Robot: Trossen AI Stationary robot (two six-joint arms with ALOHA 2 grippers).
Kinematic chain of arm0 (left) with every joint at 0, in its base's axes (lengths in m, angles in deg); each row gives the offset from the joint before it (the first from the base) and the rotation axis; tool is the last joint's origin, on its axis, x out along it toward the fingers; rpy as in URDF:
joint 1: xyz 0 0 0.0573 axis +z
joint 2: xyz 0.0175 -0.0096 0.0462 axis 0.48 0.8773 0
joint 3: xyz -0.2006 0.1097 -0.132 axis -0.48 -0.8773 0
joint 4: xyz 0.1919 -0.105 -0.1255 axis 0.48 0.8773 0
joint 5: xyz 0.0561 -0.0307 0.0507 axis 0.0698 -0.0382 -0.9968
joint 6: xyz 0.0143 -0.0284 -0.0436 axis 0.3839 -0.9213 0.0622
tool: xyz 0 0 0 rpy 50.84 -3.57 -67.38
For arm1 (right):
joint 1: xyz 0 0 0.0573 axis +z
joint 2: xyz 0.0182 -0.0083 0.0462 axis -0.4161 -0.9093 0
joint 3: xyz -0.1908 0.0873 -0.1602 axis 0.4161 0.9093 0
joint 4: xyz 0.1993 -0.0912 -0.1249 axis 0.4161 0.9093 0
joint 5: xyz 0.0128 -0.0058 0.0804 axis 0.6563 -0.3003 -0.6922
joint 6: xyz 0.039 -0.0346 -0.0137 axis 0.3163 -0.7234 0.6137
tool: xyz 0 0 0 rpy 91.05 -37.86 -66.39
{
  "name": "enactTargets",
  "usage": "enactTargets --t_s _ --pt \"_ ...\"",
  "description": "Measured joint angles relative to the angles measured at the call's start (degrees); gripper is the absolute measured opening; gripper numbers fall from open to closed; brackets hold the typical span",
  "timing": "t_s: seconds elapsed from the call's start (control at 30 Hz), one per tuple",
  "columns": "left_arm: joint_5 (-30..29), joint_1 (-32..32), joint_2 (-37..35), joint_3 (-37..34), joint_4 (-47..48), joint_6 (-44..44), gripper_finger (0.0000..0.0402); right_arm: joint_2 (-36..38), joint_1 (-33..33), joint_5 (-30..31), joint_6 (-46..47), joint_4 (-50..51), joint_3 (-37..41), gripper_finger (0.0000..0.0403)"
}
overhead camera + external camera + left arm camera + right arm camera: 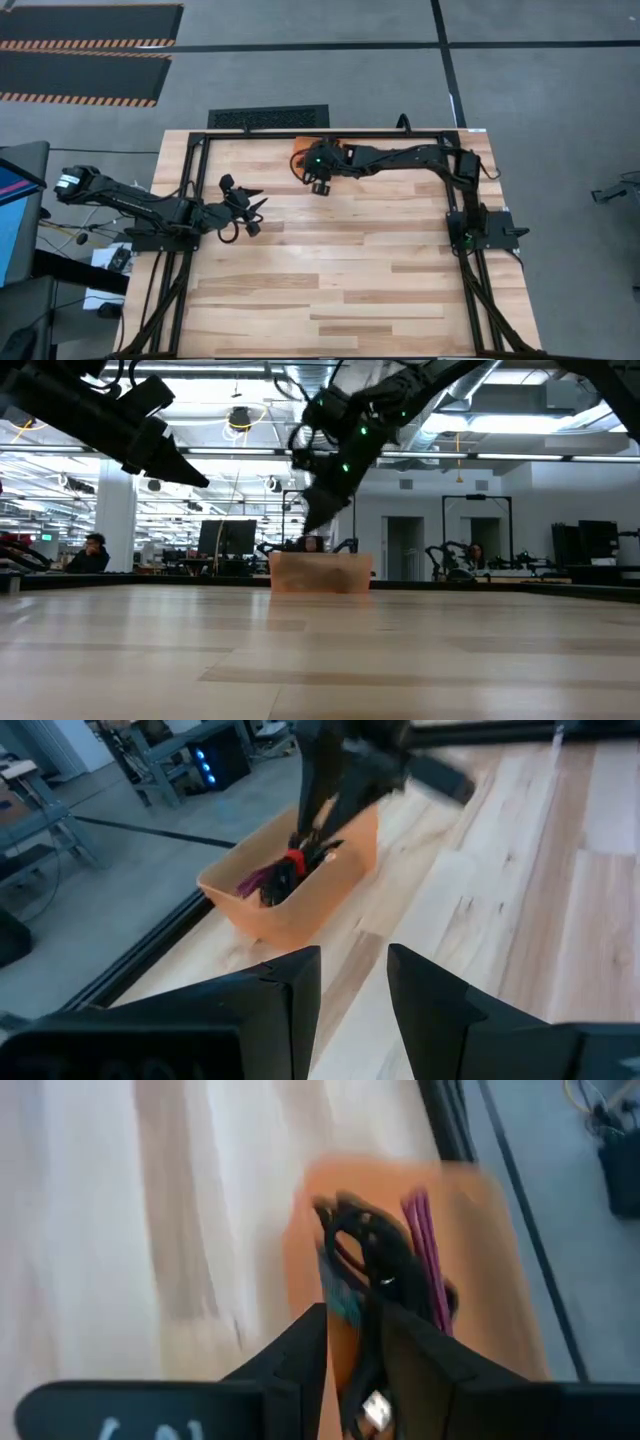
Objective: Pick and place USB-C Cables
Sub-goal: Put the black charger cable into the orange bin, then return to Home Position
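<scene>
The small orange tray [299,150] sits at the table's far edge. In the left wrist view it holds a heap of cables [290,870]: red, black and magenta ones. The right wrist view shows a black loop [362,1240] and a magenta cable [425,1250] on the tray floor. My right gripper [318,184] hangs over the tray, pointing down, fingers nearly together [352,1335] with a cable between them. My left gripper [252,214] hovers open over the table's left middle, holding nothing. My right gripper is closing on a cable between its two fingers, coming from above over the tray. A teal stretch [345,1305] shows at the fingertips and a silver plug [375,1405] lies farther back between the fingers. The picture is smeared: whether the cable hangs clear of the heap cannot be told.
A black frame [330,133] runs round the table, with the tray just inside its far bar. Bare wood spreads over the near half [330,290]. Beyond the table the low view shows seated people [92,550] and other equipment in the room.
</scene>
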Motion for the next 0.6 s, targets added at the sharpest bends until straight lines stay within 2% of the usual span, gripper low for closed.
enactTargets --t_s 0.23,0.3,0.4,0.6 --pt "0.14 0.04 0.00 -0.02 -0.04 0.57 0.0109 1.30 0.54 -0.10 1.80 0.60 -2.07 0.0127" --pt "0.20 -0.07 -0.02 -0.02 -0.01 0.57 0.0109 2.72 1.37 -3.25 4.07 -0.47 -0.75 0.0125" --pt "-0.48 -1.15 -1.50 -0.02 1.06 0.82 0.0109 6.51 4.29 -10.21 6.36 -8.78 3.71 0.0113" --pt "-2.79 -6.12 -8.79 -0.02 1.85 0.72 0.0109 17.08 9.32 -10.70 8.14 -28.32 19.93 0.0078"
